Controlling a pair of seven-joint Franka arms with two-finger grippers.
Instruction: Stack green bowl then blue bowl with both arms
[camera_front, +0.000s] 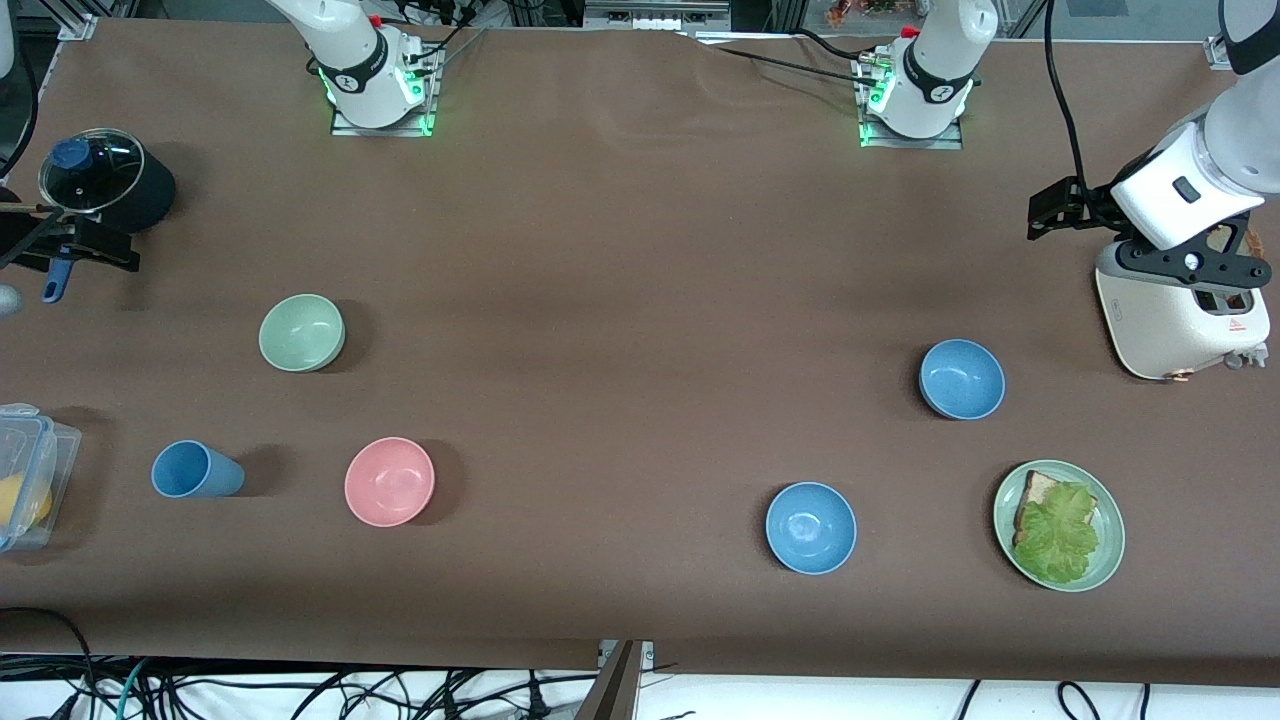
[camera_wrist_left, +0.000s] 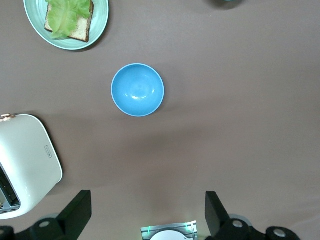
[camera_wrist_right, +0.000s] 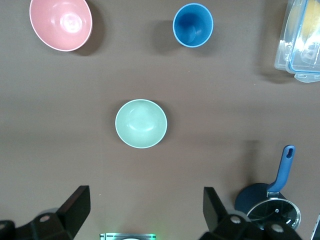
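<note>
On the green plate (camera_front: 1108, 560), lettuce (camera_front: 1058, 530) covers bread (camera_front: 1036, 490).

Brown table (camera_front: 640, 250), green bowl (camera_front: 301, 332), pink bowl (camera_front: 389, 481), two blue bowls (camera_front: 961, 379), cup (camera_front: 195, 470), plate (camera_front: 1108, 545), toaster (camera_front: 1180, 325)

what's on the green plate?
The green plate holds a slice of bread with a lettuce leaf on top. The leaf covers most of the bread, so anything between them can't be seen.

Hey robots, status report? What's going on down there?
Left gripper, right gripper open, high over table. Pale sage-green bowl, two medium-blue bowls untouched, unstacked. No obstruction.
</note>
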